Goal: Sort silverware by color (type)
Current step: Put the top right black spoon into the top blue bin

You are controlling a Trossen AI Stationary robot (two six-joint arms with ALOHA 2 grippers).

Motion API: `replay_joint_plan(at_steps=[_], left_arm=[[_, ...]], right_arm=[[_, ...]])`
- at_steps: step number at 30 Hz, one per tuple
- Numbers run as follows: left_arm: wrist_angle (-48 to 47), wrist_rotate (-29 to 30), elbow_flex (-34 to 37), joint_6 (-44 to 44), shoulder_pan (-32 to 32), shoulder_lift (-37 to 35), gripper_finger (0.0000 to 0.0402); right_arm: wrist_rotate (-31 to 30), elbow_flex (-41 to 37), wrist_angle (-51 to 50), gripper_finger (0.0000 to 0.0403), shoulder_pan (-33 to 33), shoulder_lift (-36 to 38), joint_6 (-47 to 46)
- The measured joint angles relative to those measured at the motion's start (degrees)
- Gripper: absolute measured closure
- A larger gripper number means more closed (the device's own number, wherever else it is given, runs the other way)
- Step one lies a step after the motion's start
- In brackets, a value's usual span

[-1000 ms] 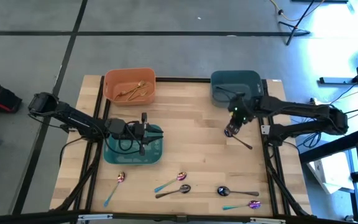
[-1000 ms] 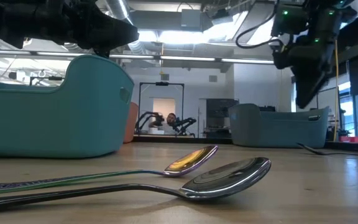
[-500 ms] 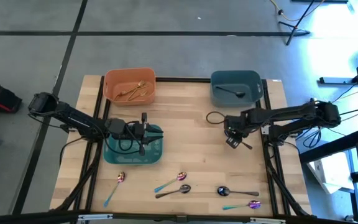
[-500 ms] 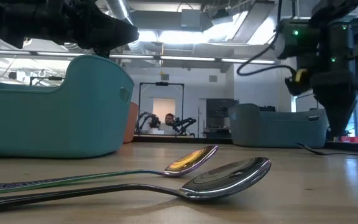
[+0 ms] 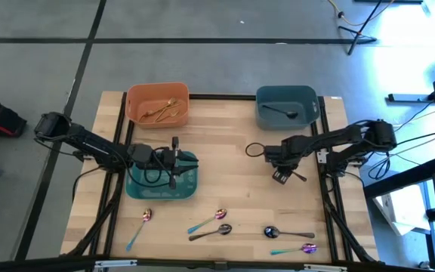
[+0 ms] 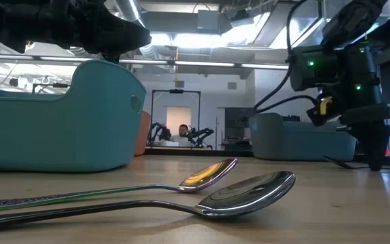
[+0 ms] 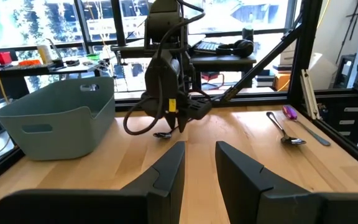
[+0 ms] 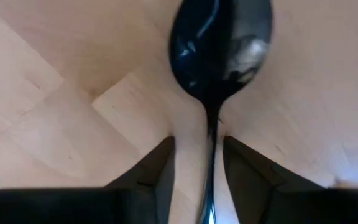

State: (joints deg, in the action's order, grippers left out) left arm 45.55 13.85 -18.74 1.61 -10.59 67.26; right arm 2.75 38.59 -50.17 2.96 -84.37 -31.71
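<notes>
We see a glossy black spoon (image 8: 219, 46), smooth oval bowl and thin handle, flat on pale wood table (image 5: 225, 162) between the right gripper (image 8: 197, 171)'s parted fingers. This gripper has dropped from the grey bin (image 5: 287, 106). The left gripper (image 5: 174, 161), slightly open, empty, hovers over the teal bin (image 5: 161, 181).

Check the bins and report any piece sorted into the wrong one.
Nothing stands out. The orange bin holds only gold pieces, and the grey bin holds one black spoon. What lies in the teal bin is hidden under the left arm, so that one cannot be checked.
</notes>
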Motion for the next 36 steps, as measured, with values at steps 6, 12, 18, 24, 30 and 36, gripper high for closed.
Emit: replay_joint_plan(at_steps=[6, 12, 18, 24, 30, 36], left_arm=[[-0.04, 0.0, 0.0, 0.0, 0.0, 0.0, 0.0316], [-0.03, 0.02, 0.0, 0.0, 0.0, 0.0, 0.0316], [-0.03, 0.02, 0.0, -0.01, 0.0, 0.0, 0.0316], [-0.03, 0.02, 0.0, -0.02, 0.0, 0.0, 0.0316], [-0.03, 0.02, 0.02, -0.02, 0.0, 0.0, 0.0316], [0.03, 0.02, 0.02, -0.05, 0.0, 0.0, 0.0316]], right_arm=[[0.43, 0.02, 0.75, 0.0355, 0.0, -0.31, 2.04], [0.12, -0.06, 0.87, 0.0396, 0.0, -0.36, 3.51], [-0.58, 0.7, -0.25, 0.04, 0.0, 0.65, 6.46], [-3.45, 4.89, -4.2, 0.0401, 0.09, 5.8, 9.31], [-11.19, 10.49, -7.85, 0.0401, 0.19, 11.11, 12.65], [-21.59, 15.73, -7.93, 0.0401, 5.72, 14.91, 20.72]])
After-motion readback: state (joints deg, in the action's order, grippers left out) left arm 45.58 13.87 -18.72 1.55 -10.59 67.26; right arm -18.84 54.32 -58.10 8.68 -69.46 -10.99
